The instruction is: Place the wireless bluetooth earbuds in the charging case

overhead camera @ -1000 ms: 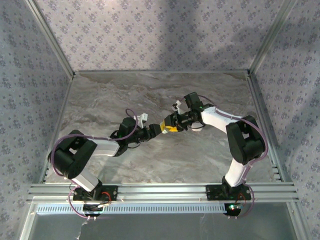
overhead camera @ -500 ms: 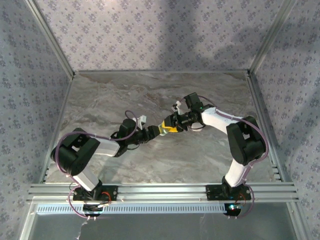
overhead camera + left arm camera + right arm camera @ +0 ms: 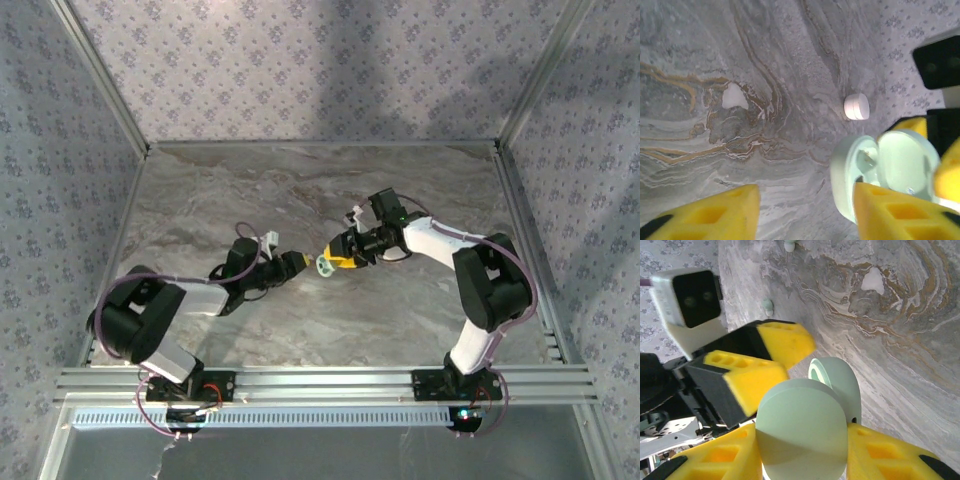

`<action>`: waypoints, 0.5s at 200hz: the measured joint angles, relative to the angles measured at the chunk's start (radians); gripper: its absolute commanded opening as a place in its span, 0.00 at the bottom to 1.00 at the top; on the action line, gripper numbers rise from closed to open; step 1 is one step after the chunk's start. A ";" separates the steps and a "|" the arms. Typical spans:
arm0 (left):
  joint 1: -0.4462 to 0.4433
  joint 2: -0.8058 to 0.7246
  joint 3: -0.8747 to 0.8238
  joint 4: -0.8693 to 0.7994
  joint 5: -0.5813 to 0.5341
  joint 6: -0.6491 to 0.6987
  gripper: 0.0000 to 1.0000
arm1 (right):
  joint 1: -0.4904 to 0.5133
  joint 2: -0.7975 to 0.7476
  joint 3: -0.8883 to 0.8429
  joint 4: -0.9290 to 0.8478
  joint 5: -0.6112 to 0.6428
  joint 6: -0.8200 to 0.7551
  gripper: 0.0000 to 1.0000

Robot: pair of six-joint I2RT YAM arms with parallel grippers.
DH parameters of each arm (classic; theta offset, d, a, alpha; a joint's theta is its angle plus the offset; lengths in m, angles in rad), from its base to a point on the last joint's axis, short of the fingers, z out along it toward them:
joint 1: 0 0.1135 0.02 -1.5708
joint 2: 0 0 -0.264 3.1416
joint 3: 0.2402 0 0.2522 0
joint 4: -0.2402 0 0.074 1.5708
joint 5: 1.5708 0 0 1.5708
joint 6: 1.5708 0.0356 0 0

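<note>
**Position of the task items.** The charging case point(image 3: 324, 264), pale green with its lid hinged open, is held above the centre of the bench point(image 3: 200, 200). The right gripper point(image 3: 340, 260) is clamped on it: in the right wrist view the two yellow fingers point(image 3: 715, 457) press against opposite sides of the case base. In the left wrist view the base of the case is empty.

The left gripper point(image 3: 291, 263) is just to the left of the case and clear of it. Its jaws stand apart, with bare bench between the fingers point(image 3: 705, 212) and nothing held.

**Arm pose.**
- Left arm: it extends from the near-left corner, with the forearm low and running right toward the bench centre. The gripper points at the open case.
- Right arm: it rises from the near-right corner to a raised elbow. The forearm runs left and away from the near edge, and the wrist turns the gripper left toward the left gripper.

**Limits of visibility.**
- A small white case point(image 3: 856, 106) lies on the bench beyond the charging case.
- Two pale pieces point(image 3: 767, 305) lie on the bench toward the left edge. One of them is cut by the frame edge, and both are too small to identify.
- The left wrist view crops the near side of the case behind its own finger.
</note>
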 measured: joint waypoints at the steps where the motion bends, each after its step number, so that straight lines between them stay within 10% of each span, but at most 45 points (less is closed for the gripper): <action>1: 0.000 -0.005 0.000 -0.004 -0.001 -0.004 0.31 | 0.000 0.002 0.000 0.000 0.000 -0.001 0.40; 38: 0.006 -0.103 0.002 -0.108 -0.013 0.051 0.00 | 0.003 0.065 0.000 0.003 -0.001 -0.008 0.40; 100: -0.019 -0.053 0.034 -0.145 -0.006 0.062 0.00 | 0.029 0.138 0.000 0.050 -0.029 -0.007 0.40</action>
